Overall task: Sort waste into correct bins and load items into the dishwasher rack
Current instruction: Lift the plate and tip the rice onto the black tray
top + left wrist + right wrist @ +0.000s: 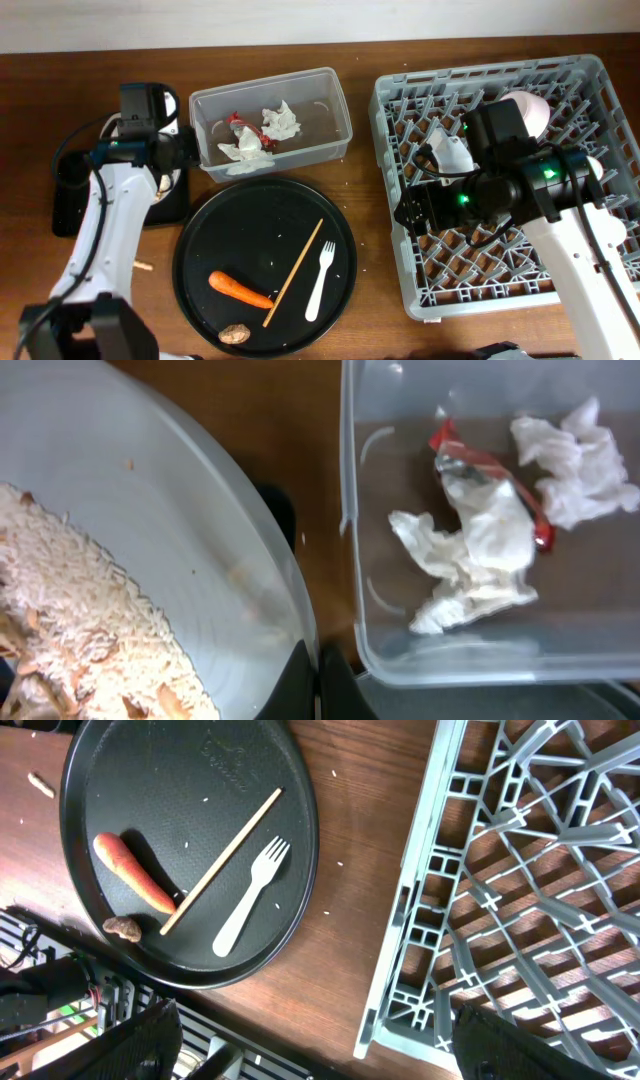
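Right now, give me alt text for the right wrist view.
A round black tray on a wooden table holds a carrot, a wooden stick, a white fork and a small brown lump. A grey dish rack fills the right side, with dark fingers spread apart along the bottom.

surface: brown wooden table | just right of left gripper: clear plastic tub | below left gripper, reaching left: shallow black rectangular tray | between both grippers, toward the arm bases: large round black tray | beneath right gripper: grey dishwasher rack | near left arm, beside round tray: small beige scrap
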Tool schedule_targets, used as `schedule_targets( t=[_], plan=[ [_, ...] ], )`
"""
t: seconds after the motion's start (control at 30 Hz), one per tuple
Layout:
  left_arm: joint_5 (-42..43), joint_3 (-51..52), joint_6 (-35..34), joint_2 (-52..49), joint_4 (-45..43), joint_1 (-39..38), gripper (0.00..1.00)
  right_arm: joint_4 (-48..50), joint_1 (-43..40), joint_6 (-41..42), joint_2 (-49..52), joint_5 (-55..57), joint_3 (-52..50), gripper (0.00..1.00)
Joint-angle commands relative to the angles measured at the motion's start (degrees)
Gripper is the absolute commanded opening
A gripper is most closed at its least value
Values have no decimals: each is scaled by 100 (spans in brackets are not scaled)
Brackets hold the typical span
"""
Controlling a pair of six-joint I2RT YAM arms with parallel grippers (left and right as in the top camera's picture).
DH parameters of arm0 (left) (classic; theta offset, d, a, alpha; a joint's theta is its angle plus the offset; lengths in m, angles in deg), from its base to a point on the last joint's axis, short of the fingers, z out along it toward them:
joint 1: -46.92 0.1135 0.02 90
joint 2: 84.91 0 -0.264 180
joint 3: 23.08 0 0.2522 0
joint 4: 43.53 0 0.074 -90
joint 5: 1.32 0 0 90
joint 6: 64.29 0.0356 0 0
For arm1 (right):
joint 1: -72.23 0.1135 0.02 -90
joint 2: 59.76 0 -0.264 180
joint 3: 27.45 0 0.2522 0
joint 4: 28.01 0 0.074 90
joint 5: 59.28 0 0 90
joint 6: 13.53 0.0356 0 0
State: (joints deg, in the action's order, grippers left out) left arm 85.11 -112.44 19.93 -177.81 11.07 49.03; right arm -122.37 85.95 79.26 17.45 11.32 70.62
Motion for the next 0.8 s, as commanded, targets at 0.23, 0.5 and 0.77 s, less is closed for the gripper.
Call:
schedule_targets(
  t=[0.23, 0.5, 0.77],
  plan=[
    [2376, -105, -144, -323, -289, 1027, 0, -48, 48, -33, 7, -96, -15, 90],
    [4249, -68, -142, -385, -267, 1891, 0, -44, 46, 68, 7, -92, -15, 90],
    [6330, -35, 81, -647, -352, 2763, 0, -44, 46, 70, 7, -94, -15, 90]
  ],
)
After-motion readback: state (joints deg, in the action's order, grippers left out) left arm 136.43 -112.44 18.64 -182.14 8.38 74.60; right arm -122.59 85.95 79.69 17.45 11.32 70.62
